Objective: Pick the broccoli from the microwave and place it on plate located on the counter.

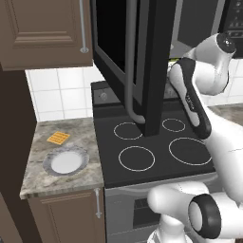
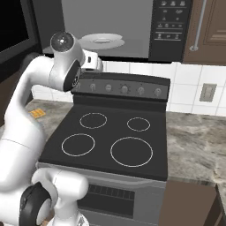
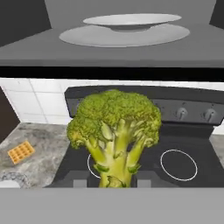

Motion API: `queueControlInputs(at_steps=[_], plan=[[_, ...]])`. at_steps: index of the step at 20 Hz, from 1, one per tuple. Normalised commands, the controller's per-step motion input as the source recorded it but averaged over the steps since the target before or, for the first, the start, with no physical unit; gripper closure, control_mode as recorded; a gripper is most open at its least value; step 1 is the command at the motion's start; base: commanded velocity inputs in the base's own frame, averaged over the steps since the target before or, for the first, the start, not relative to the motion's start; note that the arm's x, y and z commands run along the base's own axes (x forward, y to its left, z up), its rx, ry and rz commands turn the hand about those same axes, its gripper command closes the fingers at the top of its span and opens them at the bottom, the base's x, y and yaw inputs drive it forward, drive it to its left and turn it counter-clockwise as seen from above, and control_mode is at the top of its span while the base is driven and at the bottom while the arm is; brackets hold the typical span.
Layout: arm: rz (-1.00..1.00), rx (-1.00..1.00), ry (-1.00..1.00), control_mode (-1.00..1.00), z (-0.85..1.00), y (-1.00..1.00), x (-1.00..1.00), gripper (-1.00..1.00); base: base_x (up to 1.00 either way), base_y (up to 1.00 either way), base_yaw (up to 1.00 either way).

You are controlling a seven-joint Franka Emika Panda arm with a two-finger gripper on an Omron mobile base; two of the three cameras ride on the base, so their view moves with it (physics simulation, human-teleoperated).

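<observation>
The broccoli [image 3: 114, 131], a green floret with a pale stem, stands upright in the hand view. My gripper [image 3: 114, 180] is shut on its stem, one dark finger [image 3: 81, 181] on each side. From the right base view the gripper [image 2: 96, 63] hangs just outside the open microwave [image 2: 110, 20], below its front edge and over the back left of the stove. The microwave door [image 1: 142, 47] swings out to the left. The plate [image 1: 50, 160], white with a grey speckled rim, lies on the counter [image 1: 42, 130] left of the stove, and its edge [image 3: 9, 178] shows low left in the hand view.
A flat orange waffle [image 1: 58, 138] lies on the counter just behind the plate. The black stovetop [image 1: 152, 147] with white rings sits below my arm. A glass turntable [image 2: 102, 40] rests inside the microwave. A wooden wall cabinet [image 1: 42, 28] hangs over the counter.
</observation>
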Motion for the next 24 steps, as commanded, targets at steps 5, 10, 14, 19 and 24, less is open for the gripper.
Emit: queueControlInputs(at_steps=[5, 10, 14, 19, 24], plan=[[0.36, 0.0, 0.33, -1.0, -0.93, 0.47, -0.4, 1.0, 0.0, 0.0, 0.0], [0.34, 0.0, 0.16, -1.0, -1.0, 0.92, -0.01, 1.0, 0.0, 0.0, 0.0], [0.19, 0.0, 0.06, -1.0, -1.0, 0.91, 0.21, 1.0, 0.0, 0.0, 0.0], [0.13, 0.0, 0.01, -1.0, -1.0, 0.64, 0.16, 1.0, 0.0, 0.0, 0.0], [0.09, 0.0, -0.04, -1.0, -0.8, 0.37, 0.01, 1.0, 0.0, 0.0, 0.0]])
